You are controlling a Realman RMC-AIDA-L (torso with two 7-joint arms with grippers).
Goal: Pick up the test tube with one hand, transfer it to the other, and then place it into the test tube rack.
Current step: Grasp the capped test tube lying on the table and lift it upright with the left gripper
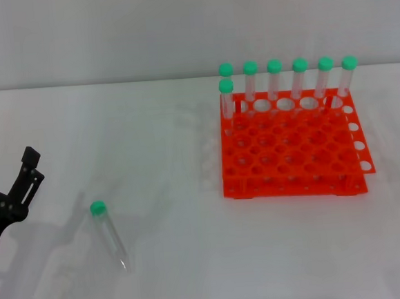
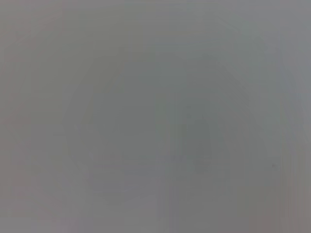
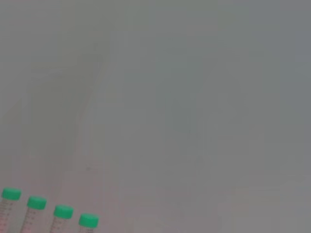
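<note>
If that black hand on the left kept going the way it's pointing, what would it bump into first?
Probably nothing: the left hand points up and away over bare table, missing the lying test tube. Depth is unclear.

White counter (image 1: 196, 274) spans the head view, surface plain and unmarked. A pale wall (image 1: 107, 32) rises along its far edge. No further non-task items distinguishable.

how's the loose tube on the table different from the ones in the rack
The loose tube lies flat on the table, near the left gripper; the racked tubes stand upright, caps up. It is alone; they are seven, along the rack's far edge and left corner. All share green caps and clear bodies.
</note>
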